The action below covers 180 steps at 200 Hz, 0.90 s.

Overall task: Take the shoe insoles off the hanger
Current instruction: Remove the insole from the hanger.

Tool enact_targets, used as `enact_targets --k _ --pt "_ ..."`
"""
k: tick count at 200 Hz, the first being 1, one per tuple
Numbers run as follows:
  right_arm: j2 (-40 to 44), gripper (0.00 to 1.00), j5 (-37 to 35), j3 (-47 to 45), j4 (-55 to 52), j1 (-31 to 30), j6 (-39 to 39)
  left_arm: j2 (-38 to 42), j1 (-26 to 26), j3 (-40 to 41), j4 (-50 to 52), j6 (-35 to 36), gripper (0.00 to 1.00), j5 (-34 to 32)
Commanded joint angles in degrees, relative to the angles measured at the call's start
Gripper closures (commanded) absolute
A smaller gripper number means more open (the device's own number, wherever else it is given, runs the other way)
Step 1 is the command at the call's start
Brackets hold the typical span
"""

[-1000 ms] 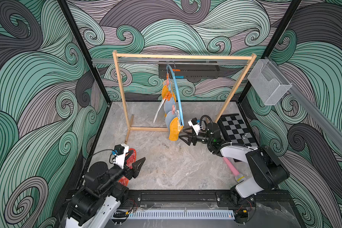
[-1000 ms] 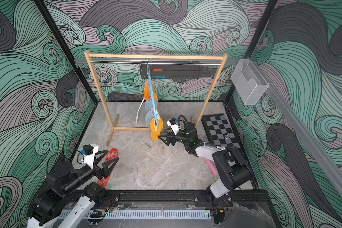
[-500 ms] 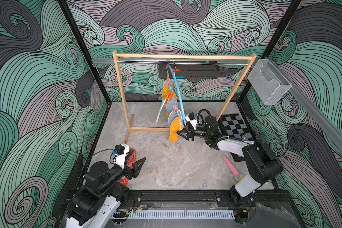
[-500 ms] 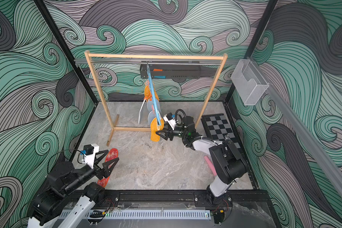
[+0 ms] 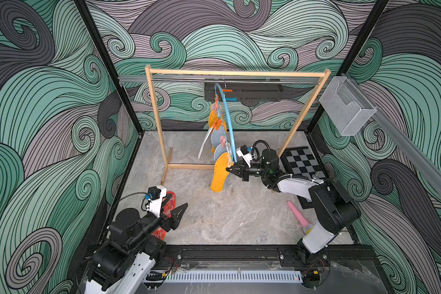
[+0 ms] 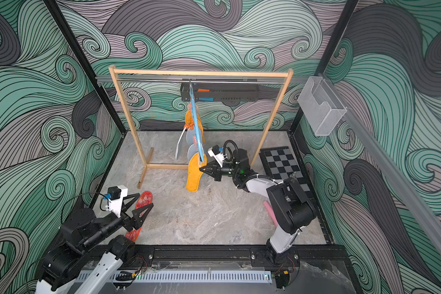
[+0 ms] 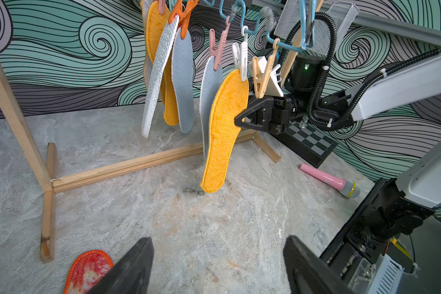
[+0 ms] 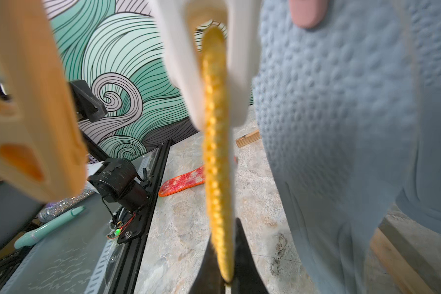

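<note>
The light blue hanger (image 5: 229,127) (image 6: 196,127) hangs end-on from the rack's rod, with several shoe insoles clipped along it. The nearest is a fuzzy orange insole (image 5: 219,175) (image 6: 194,178) (image 7: 222,132) held at its top by a white clip (image 7: 243,59) (image 8: 181,66). My right gripper (image 5: 229,170) (image 6: 202,169) (image 7: 237,119) (image 8: 225,269) is shut on that insole's side edge, just below the clip. Grey-blue (image 7: 183,84) and white dotted (image 7: 158,76) insoles hang behind. A red-white mottled insole (image 5: 169,203) (image 7: 87,269) (image 8: 182,182) lies on the floor under my open, empty left gripper (image 5: 178,205) (image 6: 145,199) (image 7: 218,239).
The wooden-framed rack (image 5: 158,122) stands at the back, its base bar (image 7: 127,165) on the floor. A checkered board (image 5: 301,160) and a pink microphone (image 5: 297,213) lie near the right arm's base. A mesh basket (image 5: 346,107) hangs on the right wall.
My right gripper moved left to the hanging orange insole and closed on its edge. The left arm has not moved.
</note>
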<state>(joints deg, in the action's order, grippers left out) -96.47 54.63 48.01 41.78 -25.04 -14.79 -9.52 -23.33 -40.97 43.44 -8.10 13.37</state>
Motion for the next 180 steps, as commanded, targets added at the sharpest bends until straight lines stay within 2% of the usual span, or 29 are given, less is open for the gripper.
enact_targets --k 1,22,48,81,102,120,141,180 --pt "2.9 1.0 3.7 -1.3 2.1 0.0 -1.6 0.0 0.0 0.4 -0.7 1.0 0.18 0.7" --pt "4.9 1.0 4.2 -3.1 2.3 0.0 -2.6 -3.0 0.0 -0.6 -0.9 0.5 0.18 2.7" --pt "6.3 1.0 4.2 -4.1 1.2 0.0 -1.8 -10.8 0.0 -3.2 -3.9 -1.5 0.18 6.4" --pt "6.6 1.0 4.9 -4.5 1.4 0.2 -1.5 -22.1 0.0 -4.7 -18.4 -4.6 0.2 13.4" --pt "7.0 1.0 5.4 -4.6 1.4 0.3 -1.3 -31.8 0.0 -9.5 -23.1 -4.1 0.21 15.3" --pt "7.2 1.0 5.9 -4.7 1.4 0.3 -1.3 -41.0 0.0 -15.1 -23.3 -2.5 0.27 16.5" --pt "7.5 1.0 6.3 -4.7 1.2 0.3 -1.0 -50.1 0.0 -21.3 -24.2 -0.2 0.3 22.6" --pt "7.6 1.0 7.6 -4.7 0.9 0.4 -0.7 -60.1 0.0 -27.6 -27.8 -0.1 0.3 25.4"
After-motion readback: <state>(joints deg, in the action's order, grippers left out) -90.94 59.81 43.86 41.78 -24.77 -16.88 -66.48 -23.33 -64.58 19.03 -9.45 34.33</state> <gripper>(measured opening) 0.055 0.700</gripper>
